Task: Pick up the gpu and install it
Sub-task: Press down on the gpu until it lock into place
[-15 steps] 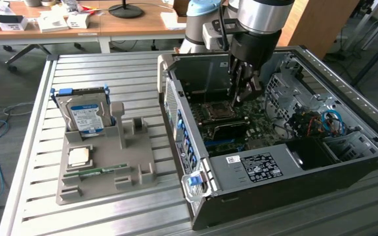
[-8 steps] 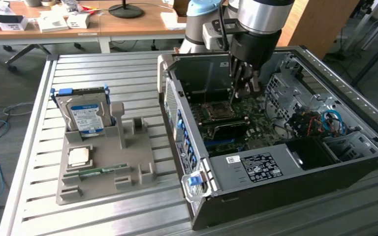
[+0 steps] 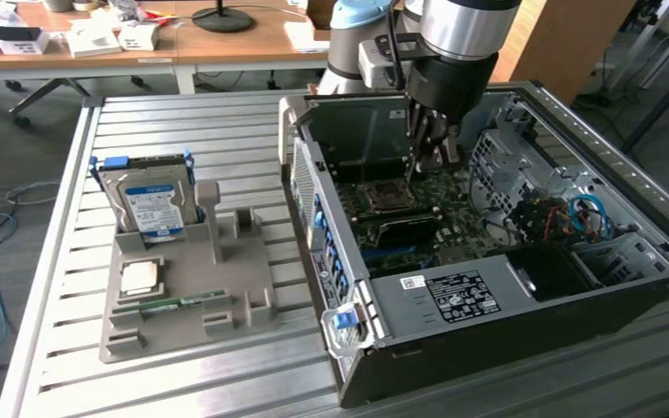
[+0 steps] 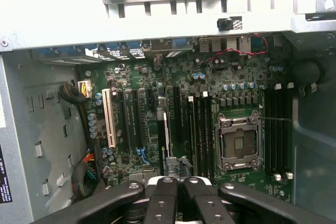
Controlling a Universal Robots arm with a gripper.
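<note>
**Card standing edge-on among the slots**

The thin, flat dark gpu (image 4: 166, 136) stands edge-on, below the clenched fingers of the black gripper (image 4: 181, 183), seemingly so its lower edge meets the green motherboard (image 4: 236, 80) slots inside the open grey metal computer case (image 4: 63, 19)

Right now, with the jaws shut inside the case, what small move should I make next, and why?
Probably a slow, straight press down. The jaws stand shut right over the gpu, which stands on edge among the slots of the motherboard; I cannot tell whether it is fully seated.
</note>
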